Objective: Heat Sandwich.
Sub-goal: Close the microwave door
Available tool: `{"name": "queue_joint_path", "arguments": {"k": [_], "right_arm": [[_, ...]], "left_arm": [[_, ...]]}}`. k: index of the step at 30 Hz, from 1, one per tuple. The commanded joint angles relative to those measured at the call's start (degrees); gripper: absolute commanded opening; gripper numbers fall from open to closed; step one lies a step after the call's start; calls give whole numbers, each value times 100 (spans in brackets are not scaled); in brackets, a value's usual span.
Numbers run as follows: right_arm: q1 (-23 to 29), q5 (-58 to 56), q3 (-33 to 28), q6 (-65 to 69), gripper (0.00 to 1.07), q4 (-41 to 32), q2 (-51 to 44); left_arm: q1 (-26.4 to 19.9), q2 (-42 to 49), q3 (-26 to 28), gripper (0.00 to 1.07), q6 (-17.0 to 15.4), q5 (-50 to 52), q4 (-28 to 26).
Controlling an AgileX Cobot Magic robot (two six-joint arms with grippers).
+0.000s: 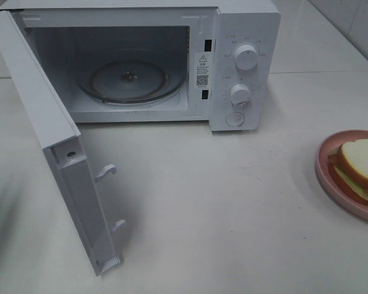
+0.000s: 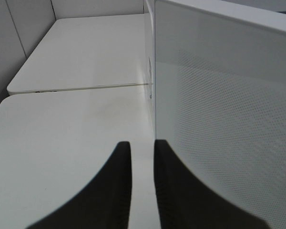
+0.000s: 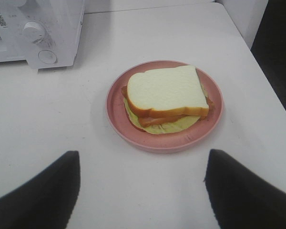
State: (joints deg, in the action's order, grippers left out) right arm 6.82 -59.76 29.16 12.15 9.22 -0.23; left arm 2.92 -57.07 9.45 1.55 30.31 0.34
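**Microwave door wide open, sandwich waiting on its plate**

From where I stand, the white microwave (image 1: 172,61) sits at the back of the pale table (image 1: 221,202) with its door (image 1: 55,141) swung fully out toward the front left. Inside, the glass turntable (image 1: 132,79) is bare. Two round knobs (image 1: 246,57) are stacked on the control panel at the oven's right side, with a round button (image 1: 235,119) below them. Two latch hooks (image 1: 105,171) stick out from the door's inner edge.

The sandwich (image 3: 167,95) lies on a round pink plate (image 3: 128,129) far out on the right of the table, well apart from the microwave and partly cut off by the edge of the high view. Its top slice is white bread with an orange-brown crust, and pale yellow-green filling peeks out underneath. It covers only the middle of the plate.

The right gripper (image 3: 142,191) hovers over the table just short of the plate, its two dark fingers (image 3: 43,191) spread wide with nothing between them; the plate and sandwich sit beyond the gap.

The left gripper (image 2: 143,186) is beside the open door, close against its perforated panel. Its fingers (image 2: 109,191) are nearly together, with only a thin strip of table showing between them, and they hold nothing.

Neither arm shows in the high view.
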Motion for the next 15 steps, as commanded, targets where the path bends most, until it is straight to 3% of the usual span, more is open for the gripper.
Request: {"name": "queue_joint_path", "arguments": {"k": [1,4,9,15], "right_arm": [[-11,-17,-6,-23,71,34,-149],[-11,-17,-6,-23,71,34,-149],[-11,-17,-6,-23,71,34,-149],[-11,-17,-6,-23,71,34,-149]], "left_arm": [[23,-430,-17,3,-34,670,17],[23,-688,-17,0,-29,945,86],[34,-1341,-17,0,-34,1891,940],[498,-1856,183,0,-34,2206,854]]}}
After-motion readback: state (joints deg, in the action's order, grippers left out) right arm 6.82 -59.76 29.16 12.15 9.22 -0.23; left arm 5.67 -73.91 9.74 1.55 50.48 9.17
